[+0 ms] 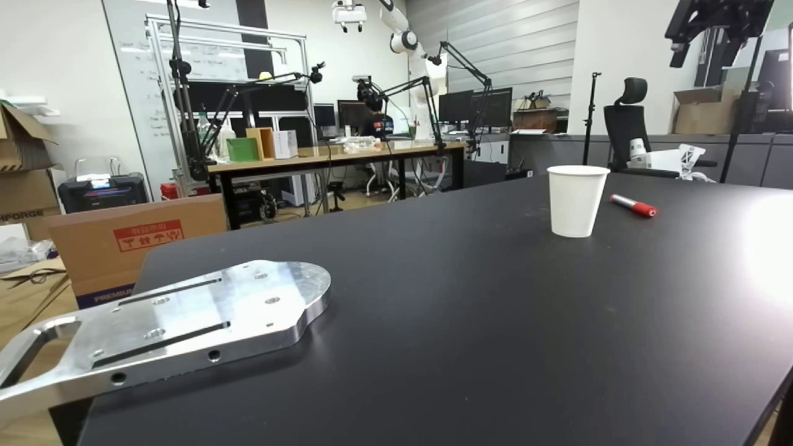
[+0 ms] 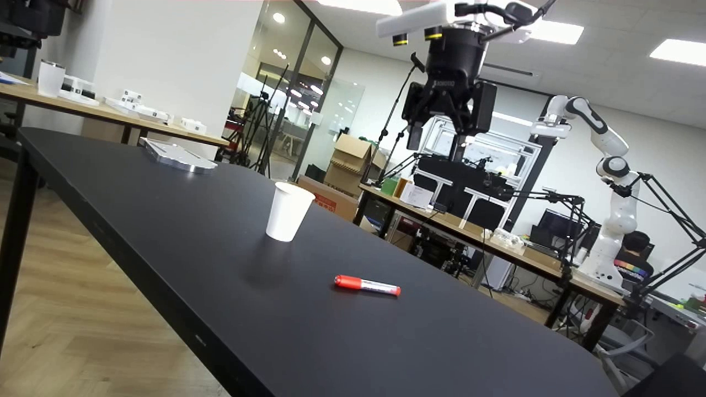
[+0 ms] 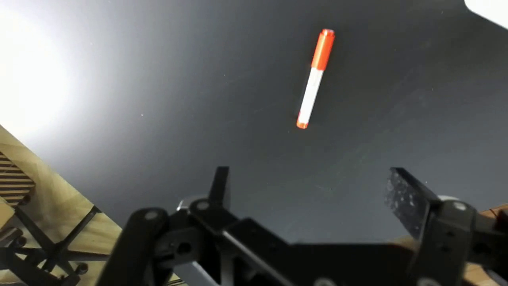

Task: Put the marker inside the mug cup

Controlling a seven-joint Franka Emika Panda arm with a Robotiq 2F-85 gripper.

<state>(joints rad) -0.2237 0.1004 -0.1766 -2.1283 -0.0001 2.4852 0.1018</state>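
"Is the marker in the cup?"
"No, it's on the desk near the cup. The pincer is spread wide, holding nothing."
"What's left?"
"Everything, I think: grab, carry, drop in."

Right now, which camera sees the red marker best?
The wrist view: it looks down on the red marker lying on the black table, large and whole, with nothing in front. Both exterior views show the whole marker too, but smaller and from a slant, near the white cup.
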